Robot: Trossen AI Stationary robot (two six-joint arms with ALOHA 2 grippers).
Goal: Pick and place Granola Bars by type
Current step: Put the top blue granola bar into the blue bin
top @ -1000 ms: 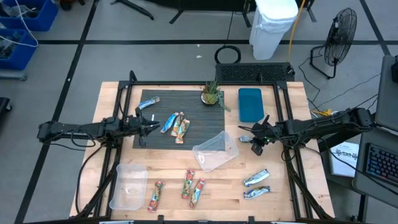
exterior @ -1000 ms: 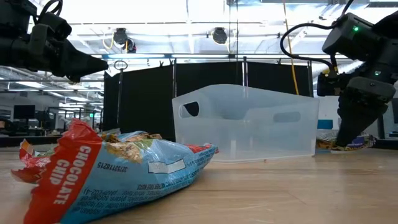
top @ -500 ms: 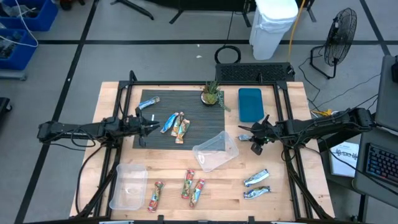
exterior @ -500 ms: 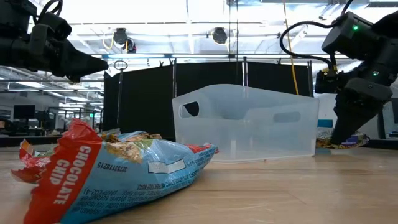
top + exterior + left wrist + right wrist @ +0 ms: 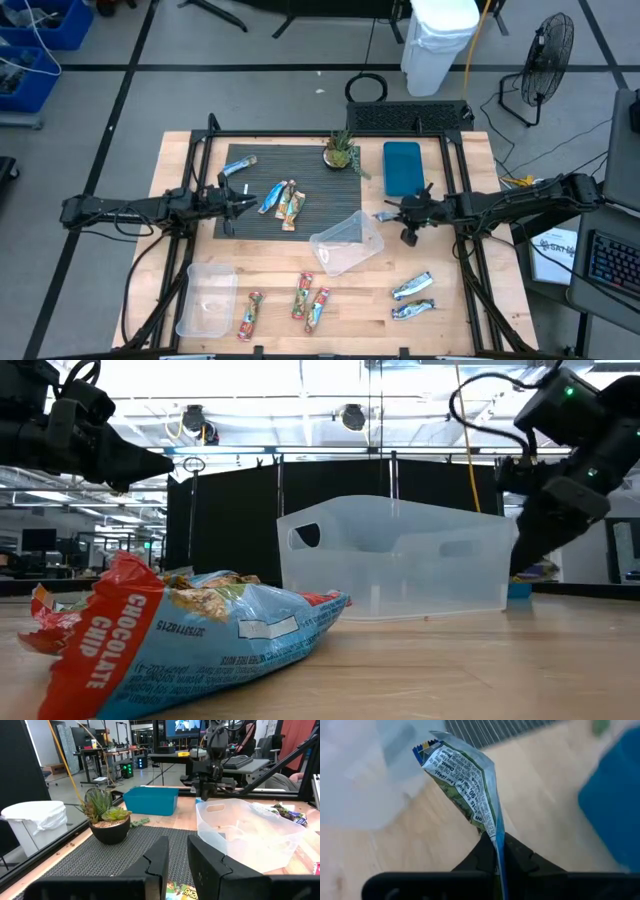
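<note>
On the wooden table (image 5: 470, 170): items listed from largest to smallest.

Ribbed black mat (image 5: 320, 190): at table rear; carries potted succulent (image 5: 340, 152), one blue-wrapped bar (image 5: 238, 166) and three mixed bars (image 5: 283, 203).

Teal bin (image 5: 402, 167): open, right of mat.

Clear bin, centre (image 5: 347, 243): tilted, between mat and front edge; apparently nothing in it.

Clear bin, front left (image 5: 205, 298): apparently unfilled.

Left gripper (image 5: 175, 851): hovering at mat's left edge, fingers slightly parted, holding nothing.

Right gripper (image 5: 400, 213): raised just beside centre bin's right rim; fingers pinched on one end of a blue-and-white bar (image 5: 467, 782), most of the packet projecting free.

Orange-red-green bars (image 5: 300, 300): three loose at front centre.

Silvery bars (image 5: 412, 297): two loose at front right, well apart from either bin.

Chocolate chip bar (image 5: 180, 635): lying close to the low camera.

Stage, judged: carry toward centre bin.

Risk 1: thin edge grip on slick foil; likely slip or twist in transit.

Risk 2: tilted, light bin; a clipped rim could shove it.

Risk 3: release short of the opening; bar onto table.
</note>
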